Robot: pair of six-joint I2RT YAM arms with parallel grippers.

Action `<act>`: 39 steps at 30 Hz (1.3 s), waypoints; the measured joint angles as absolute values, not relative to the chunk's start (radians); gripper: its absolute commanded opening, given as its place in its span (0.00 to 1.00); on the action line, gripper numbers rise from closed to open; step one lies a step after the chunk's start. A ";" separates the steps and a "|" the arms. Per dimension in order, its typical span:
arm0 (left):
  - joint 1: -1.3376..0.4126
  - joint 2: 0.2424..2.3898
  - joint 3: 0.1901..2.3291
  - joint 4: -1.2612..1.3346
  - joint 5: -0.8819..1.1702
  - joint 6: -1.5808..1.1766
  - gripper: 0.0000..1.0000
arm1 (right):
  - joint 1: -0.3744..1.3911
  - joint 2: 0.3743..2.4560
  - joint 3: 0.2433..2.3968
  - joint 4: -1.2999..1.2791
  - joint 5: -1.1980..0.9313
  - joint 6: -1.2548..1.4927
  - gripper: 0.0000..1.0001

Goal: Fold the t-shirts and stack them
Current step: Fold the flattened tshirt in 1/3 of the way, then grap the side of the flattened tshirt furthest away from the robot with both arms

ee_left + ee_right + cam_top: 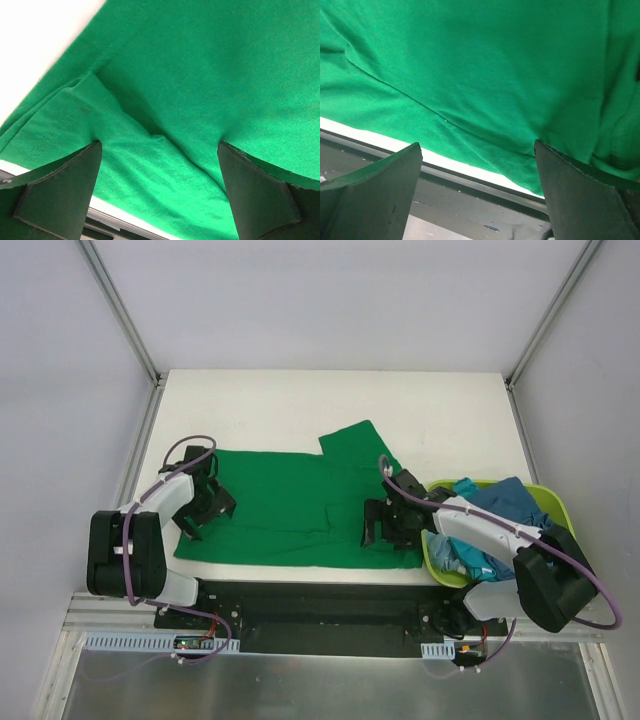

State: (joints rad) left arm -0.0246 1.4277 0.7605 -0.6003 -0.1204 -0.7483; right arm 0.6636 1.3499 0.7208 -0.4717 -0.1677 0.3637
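Left tool [203, 505] and right tool [385, 525] gape wide; lime-green plastic basket [556, 502] sits beside the right; bright green cloth t-shirt [285, 505] lies spread, lightly creased.

Open table [300, 405] beyond green t-shirt [280, 505], basket [556, 497] blocking right side

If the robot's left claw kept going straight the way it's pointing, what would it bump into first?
Most likely the green t-shirt, near its stitched hem: the left gripper points down at it, jaws open. The white table lies under the cloth. How close it is, I cannot tell.
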 measured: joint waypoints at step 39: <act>0.172 2.259 1.864 -0.686 0.056 -0.584 0.68 | 0.289 2.512 2.252 -0.519 -0.125 0.149 0.96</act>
State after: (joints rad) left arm 0.1722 2.2593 1.8641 -0.6865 0.0563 -0.5838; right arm 0.2890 2.5122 2.2524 -0.5186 -0.1246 0.1486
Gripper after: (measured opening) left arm 0.755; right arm 0.963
